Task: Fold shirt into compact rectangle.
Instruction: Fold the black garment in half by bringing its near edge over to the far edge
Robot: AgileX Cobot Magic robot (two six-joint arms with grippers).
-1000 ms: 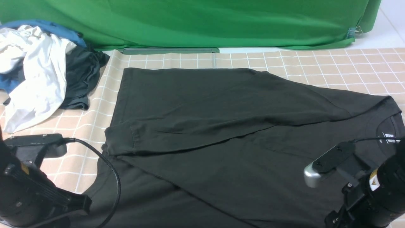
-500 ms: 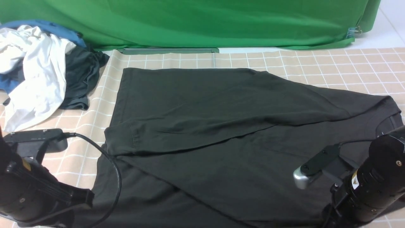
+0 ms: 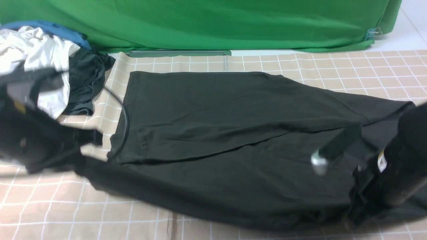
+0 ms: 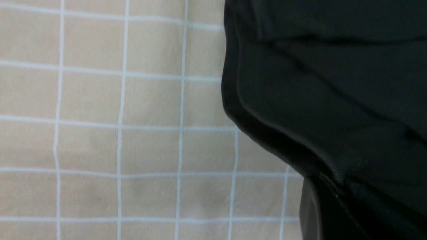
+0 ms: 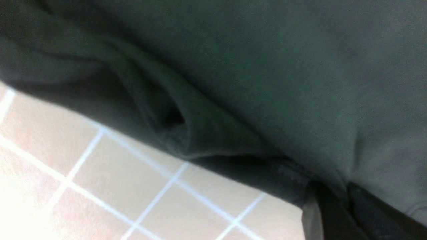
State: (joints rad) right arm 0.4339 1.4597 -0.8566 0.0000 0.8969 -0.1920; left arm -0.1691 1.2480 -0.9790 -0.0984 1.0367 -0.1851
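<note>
The black shirt (image 3: 213,116) lies spread across the checked tablecloth, its far half folded over its middle. Its near edge hangs raised between my two grippers. At that edge's left end my left gripper (image 3: 78,163) is shut on the shirt; the left wrist view shows the hem (image 4: 267,133) running into the left gripper (image 4: 333,200). My right gripper (image 3: 353,210) is shut on the right end. In the right wrist view, bunched fabric (image 5: 233,83) is pinched in the right gripper (image 5: 338,196). Both arms are blurred.
A heap of clothes sits at the far left: a white garment (image 3: 43,56), a dark grey one (image 3: 83,80), a blue one (image 3: 50,28). A green backdrop (image 3: 200,23) closes the far side. The left arm's cable (image 3: 125,126) hangs over the shirt's left edge.
The right gripper has shut on the shirt's near right edge. The left arm has risen and both arms have moved away from the front, lifting the near edge; bare tablecloth now shows in front.
</note>
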